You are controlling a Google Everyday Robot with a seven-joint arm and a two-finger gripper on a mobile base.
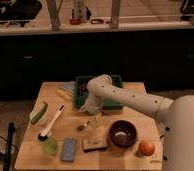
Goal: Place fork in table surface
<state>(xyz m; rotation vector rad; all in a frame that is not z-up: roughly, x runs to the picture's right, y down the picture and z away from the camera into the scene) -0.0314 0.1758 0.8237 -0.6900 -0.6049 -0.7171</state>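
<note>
Table edges: table surface (70, 120) is light tan wood, approx. square. Front edge runs near the bottom of the view, left edge slants outward, right edge partly hidden behind the robot body (190, 132).
Open room: largest bare patch is centre-left, btwn brush (53, 121) and fork (86, 124). Another bare strip along the front-right, below the bowl (122, 134). Back-left corner is also bare.
Tight spots: front row is packed, L to R: pale green round thing (50, 146), blue-grey sponge (68, 149), tan block (94, 144), dark brown bowl, orange (146, 147) near the right edge.
Fork: small, silvery, lies on the table surface just in front of the tray (112, 104), btwn brush and bowl, set at an angle w/ one end toward front-left.
Gripper: gripper (95, 115) sits low at the tray's front edge, right by the fork's back-right end. Touching it or just apart: can't tell.
Grip state: can't tell.
Arm: white arm (135, 100) comes from the robot body at right, crosses over the tray, bends at the tray's back, then drops to the gripper.
Tray: dark green, back-centre of the table. Small dark bits inside, too small to name.
Left side: long green veg (38, 113) near the left edge, yellow item (65, 92) just left of the tray. Brush has a white handle, black head toward the front.
Room: dark wall (40, 55) behind the table, pale ledge (140, 25) above it w/ grey posts and a reddish item. Black pole (11, 142) stands left of the table.
</note>
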